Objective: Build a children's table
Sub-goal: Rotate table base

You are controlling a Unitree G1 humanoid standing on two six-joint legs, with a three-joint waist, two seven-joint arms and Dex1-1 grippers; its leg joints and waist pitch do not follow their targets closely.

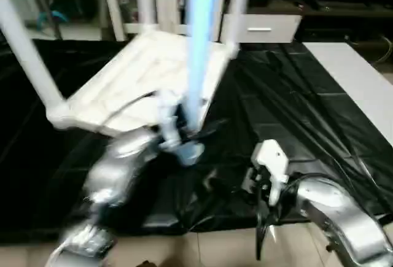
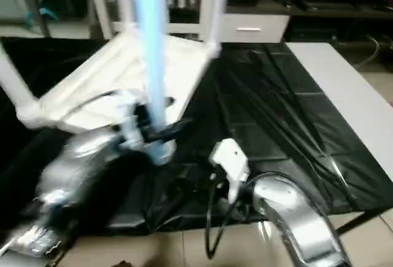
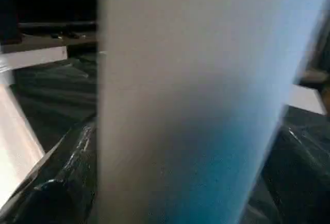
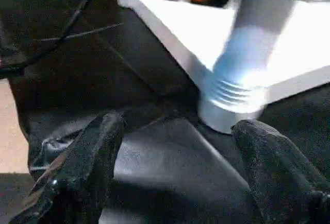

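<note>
Legs stand up from the corner sockets of the children's table (image 1: 144, 77), which is seen lying upside down on black plastic sheeting (image 1: 288, 101), its ribbed underside facing up and its long tubes pointing roughly vertically out of the head views. At the far left a leg (image 1: 24, 52) leans slightly outward from the nearest left corner; further legs rise at the back corners. Near the middle, the front leg (image 1: 199, 52), tinted blue in the light, is not yet seated in the near corner socket (image 4: 232, 103), its axis upright. The left hand (image 1: 175, 135) is seen at the base of this leg, with the tube close before its wrist camera; whether its fingers are spread cannot be told. The right hand (image 4: 180, 183) is held spread and empty, just beside that socket, low over the sheeting. A plain white board (image 1: 362, 83) lies at the right. No writing can be read.
</note>
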